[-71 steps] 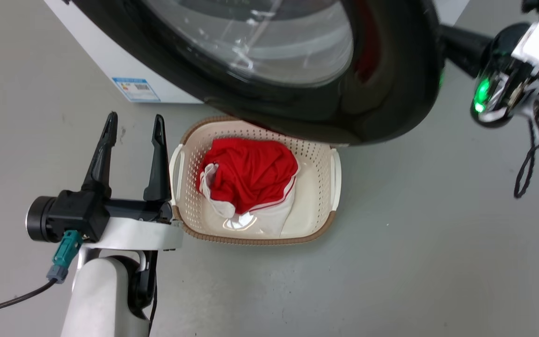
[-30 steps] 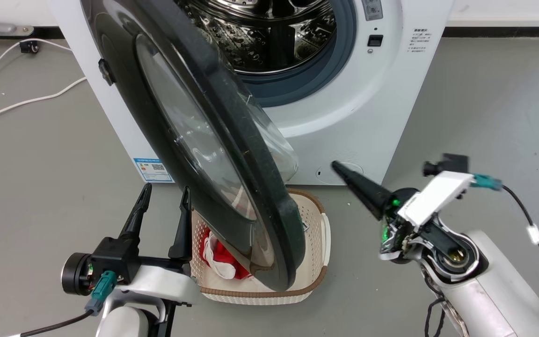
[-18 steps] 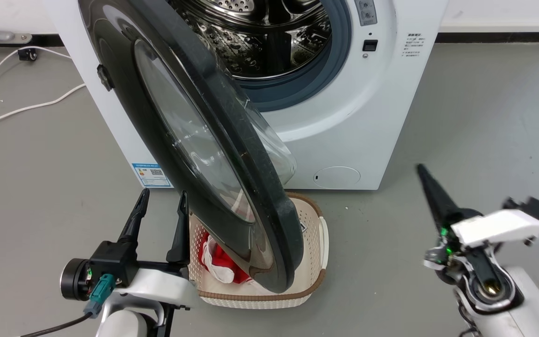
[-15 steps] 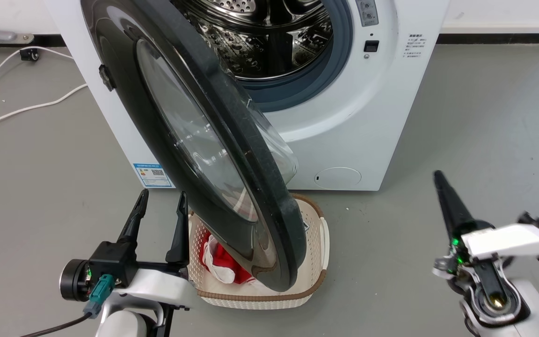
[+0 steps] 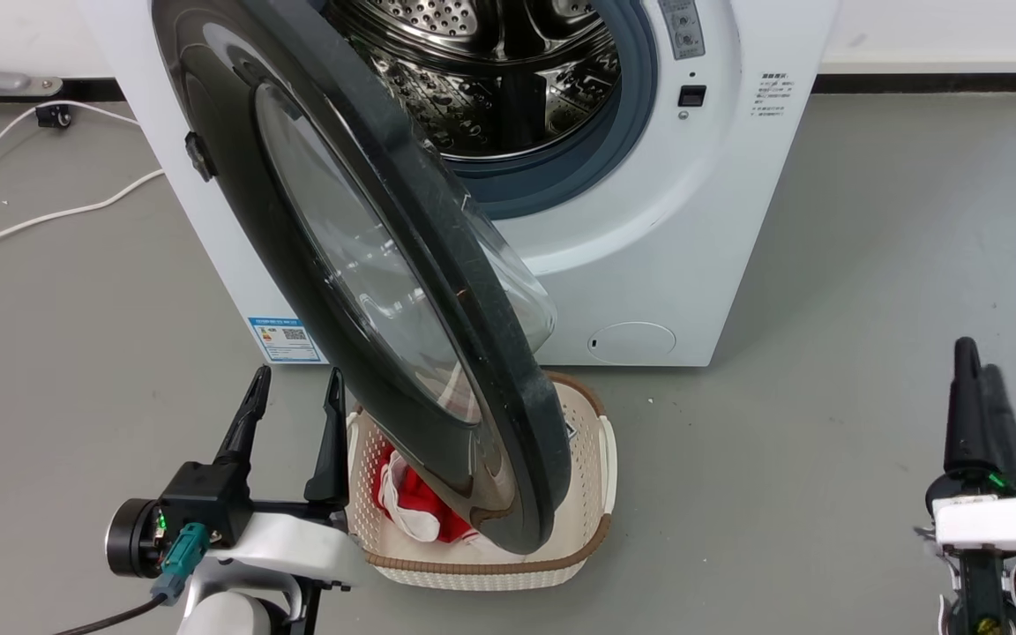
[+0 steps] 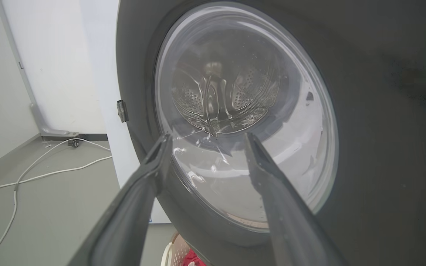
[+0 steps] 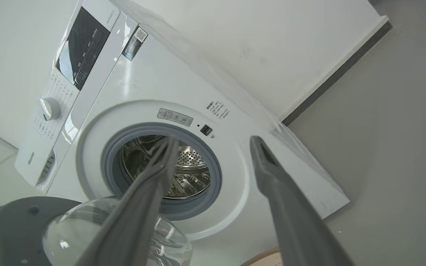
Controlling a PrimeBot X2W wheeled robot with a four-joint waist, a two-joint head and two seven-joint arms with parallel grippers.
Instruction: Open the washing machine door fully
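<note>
Washing machine door (image 5: 358,247) is swung out off the white machine (image 5: 676,238) and runs diagonally from upper left to lower centre of the head view. Its glass bowl bulges toward the uncovered drum mouth (image 5: 508,79). The door's lower rim hangs over the basket (image 5: 607,450), which has red cloth (image 5: 424,507) in it. Left gripper (image 5: 295,374) is at lower left, fingers spread and holding nothing, its right finger just beside the basket's left rim and near the door's outer face. Right gripper (image 5: 976,355) is at lower right, well apart from the door; its wrist view shows the fingers parted and empty. Bare grey floor (image 5: 790,441) lies between door edge and right gripper — white cable (image 5: 58,214) at far left.
</note>
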